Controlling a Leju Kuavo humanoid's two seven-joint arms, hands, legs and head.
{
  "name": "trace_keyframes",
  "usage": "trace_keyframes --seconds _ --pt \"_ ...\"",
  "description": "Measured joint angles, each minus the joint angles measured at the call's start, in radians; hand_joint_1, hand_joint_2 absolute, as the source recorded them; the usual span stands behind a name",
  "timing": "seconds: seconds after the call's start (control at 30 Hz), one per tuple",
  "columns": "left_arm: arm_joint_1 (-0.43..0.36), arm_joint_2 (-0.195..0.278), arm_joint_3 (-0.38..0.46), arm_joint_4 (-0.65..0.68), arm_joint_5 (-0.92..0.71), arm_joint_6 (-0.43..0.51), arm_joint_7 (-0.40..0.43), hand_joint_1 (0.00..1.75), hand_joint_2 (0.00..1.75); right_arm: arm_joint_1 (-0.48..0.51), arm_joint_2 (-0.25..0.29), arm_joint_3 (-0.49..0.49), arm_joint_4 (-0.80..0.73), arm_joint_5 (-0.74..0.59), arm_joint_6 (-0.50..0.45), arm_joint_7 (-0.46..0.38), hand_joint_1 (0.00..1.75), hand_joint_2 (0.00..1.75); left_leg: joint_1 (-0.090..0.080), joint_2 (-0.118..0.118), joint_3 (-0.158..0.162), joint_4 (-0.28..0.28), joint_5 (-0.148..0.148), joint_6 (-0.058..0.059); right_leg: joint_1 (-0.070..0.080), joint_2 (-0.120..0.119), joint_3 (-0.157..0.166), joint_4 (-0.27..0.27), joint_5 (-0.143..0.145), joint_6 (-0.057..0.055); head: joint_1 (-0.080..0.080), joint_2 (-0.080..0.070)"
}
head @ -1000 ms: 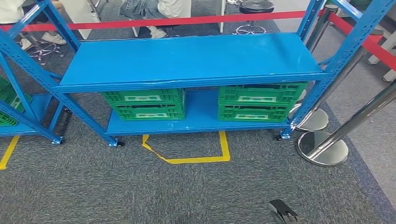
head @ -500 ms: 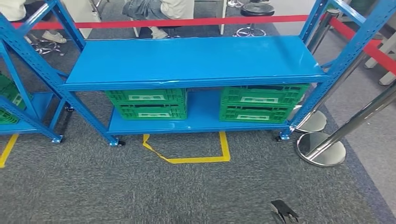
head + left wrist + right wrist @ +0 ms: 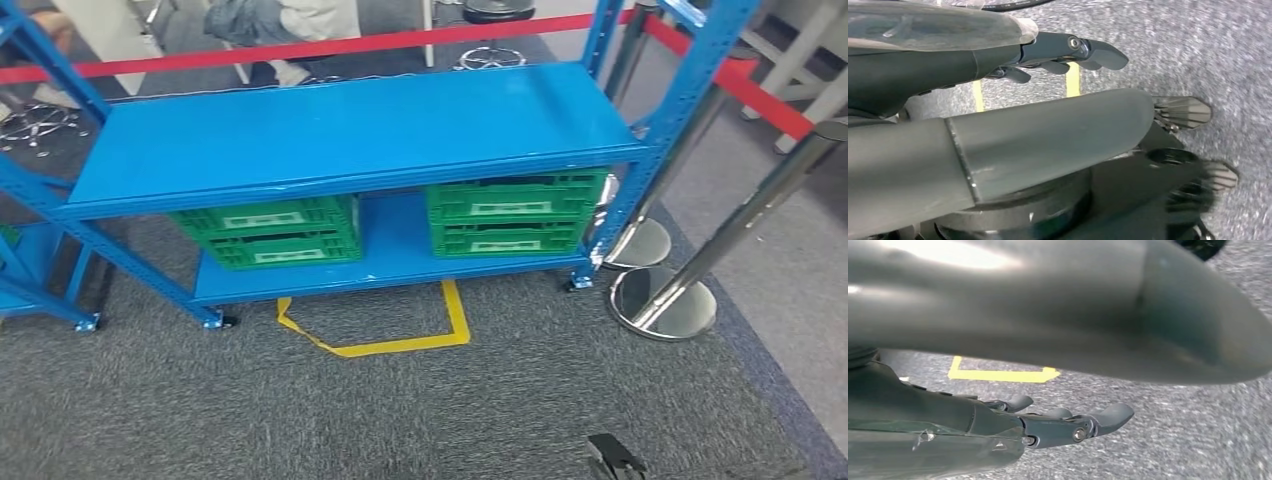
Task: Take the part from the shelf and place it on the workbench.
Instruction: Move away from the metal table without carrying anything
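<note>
Holding nothing in the left hand (image 3: 1048,55): dark fingers loose and a little apart. Same with the right hand (image 3: 1048,427), let go and bare. Hanging both arms straight down, fingertips pointing at the rough grey carpet (image 3: 1158,450) close below, near a yellow tape corner mark (image 3: 998,375).

Looks like the walking-up step, with no reach begun. Well ahead of both hands and higher up: the blue metal shelf rack (image 3: 340,130), with four green plastic crates (image 3: 268,232) on its low deck. Cannot tell where the part sits; maybe inside a crate. Next, probably: step closer, then lift a hand.
</note>
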Motion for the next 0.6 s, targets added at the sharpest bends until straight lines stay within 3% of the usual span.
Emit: trace_keyframes --seconds 0.07,0.1,0.13,0.2,0.27,0.37,0.5,0.6 --pt "0.002 -0.001 -0.001 0.0 0.0 0.0 0.0 0.0 0.0 -0.002 0.0 0.0 0.0 0.0 0.0 0.0 0.0 0.0 -0.001 -0.007 -0.079 0.127 -0.032 0.005 0.007 0.016 -0.001 0.0 0.0 -0.006 -0.01 0.0" --pt "0.003 -0.002 -0.002 0.0 0.0 0.0 0.0 0.0 0.0 -0.001 0.0 0.0 0.0 0.0 0.0 0.0 0.0 0.0 -0.002 -0.009 -0.096 0.139 -0.019 0.01 0.01 0.026 0.0 0.0 0.0 -0.007 -0.012 0.0" --pt "0.004 -0.003 -0.002 0.0 0.0 0.0 0.0 0.0 0.0 -0.001 0.0 0.0 0.0 0.0 0.0 0.0 0.0 0.0 -0.005 -0.012 -0.091 0.108 0.013 0.017 0.013 0.035 0.001 0.0 0.001 -0.008 -0.013 0.0" --pt "0.004 -0.001 -0.004 0.0 0.0 0.0 0.0 0.0 0.0 -0.001 0.001 0.0 0.0 0.0 0.0 0.0 0.0 0.0 -0.015 -0.037 -0.04 -0.033 0.093 0.038 0.015 0.054 0.001 0.0 0.002 -0.009 -0.014 0.0" --pt "0.003 0.001 -0.005 0.0 0.0 0.0 0.0 0.0 0.0 -0.001 0.003 0.0 0.0 0.0 0.0 0.0 0.0 0.0 -0.025 -0.06 0.0 -0.135 0.13 0.049 0.014 0.068 0.0 0.0 0.004 -0.006 -0.014 0.0" --pt "0.0 0.002 -0.006 0.0 0.0 0.0 0.0 0.0 0.0 0.001 0.003 0.0 0.0 0.0 -0.001 0.0 0.0 0.0 -0.028 -0.048 0.009 -0.161 0.138 0.05 0.011 0.079 -0.003 -0.004 0.007 0.008 -0.016 0.0" --pt "0.0 0.002 -0.008 0.0 0.001 0.0 0.0 0.0 0.0 0.003 0.003 0.0 0.0 0.002 -0.004 0.009 0.0 0.0 -0.027 -0.041 0.016 -0.176 0.143 0.03 0.019 0.062 0.008 -0.028 0.014 -0.012 -0.005 0.0" --pt "0.0 0.001 -0.011 0.0 0.001 -0.001 0.0 0.0 0.0 0.002 0.001 0.0 0.0 0.001 -0.005 0.011 0.0 0.0 -0.028 -0.041 0.02 -0.175 0.143 0.036 0.019 0.063 0.013 -0.03 0.017 -0.008 -0.002 0.0"
